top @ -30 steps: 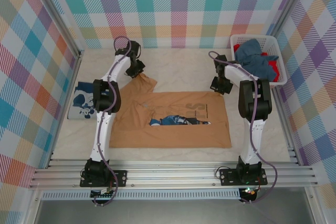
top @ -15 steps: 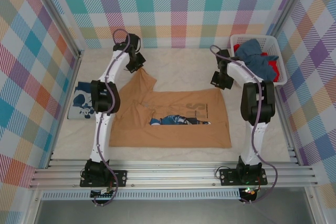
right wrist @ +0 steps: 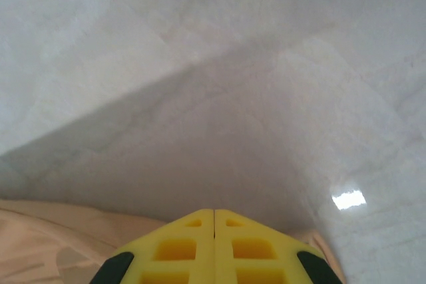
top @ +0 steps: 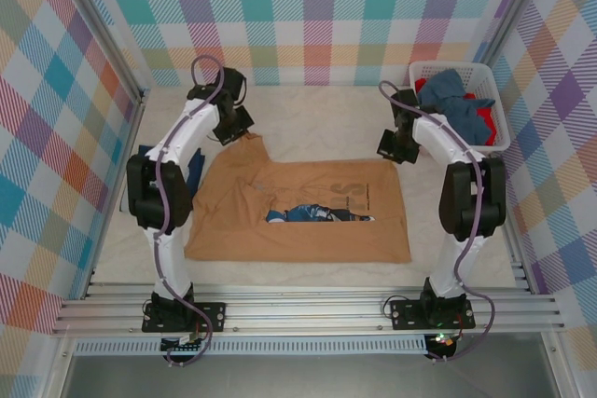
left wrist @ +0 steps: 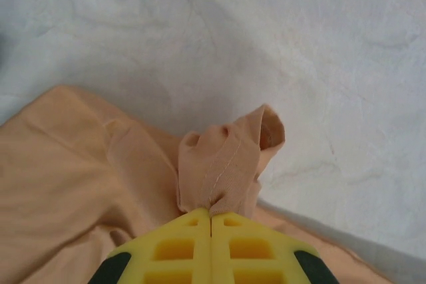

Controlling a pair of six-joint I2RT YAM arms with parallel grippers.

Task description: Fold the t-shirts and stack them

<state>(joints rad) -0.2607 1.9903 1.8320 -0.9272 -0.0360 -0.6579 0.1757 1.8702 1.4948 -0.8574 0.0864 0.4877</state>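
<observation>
Far across the worktop point(top: 317, 118), left gripper point(left wrist: 211, 214) and right gripper point(right wrist: 213, 212) both pinch the tan t-shirt point(top: 308, 238); floppy, so hems grip best.

We note a white plastic lattice basket point(top: 500, 118) at the far right corner of the table. The tabletop is smooth, off-white and marbled. Pastel plaid walls point(top: 317, 16) enclose three sides, and aluminium rails point(top: 308, 309) run along the near edge.
</observation>
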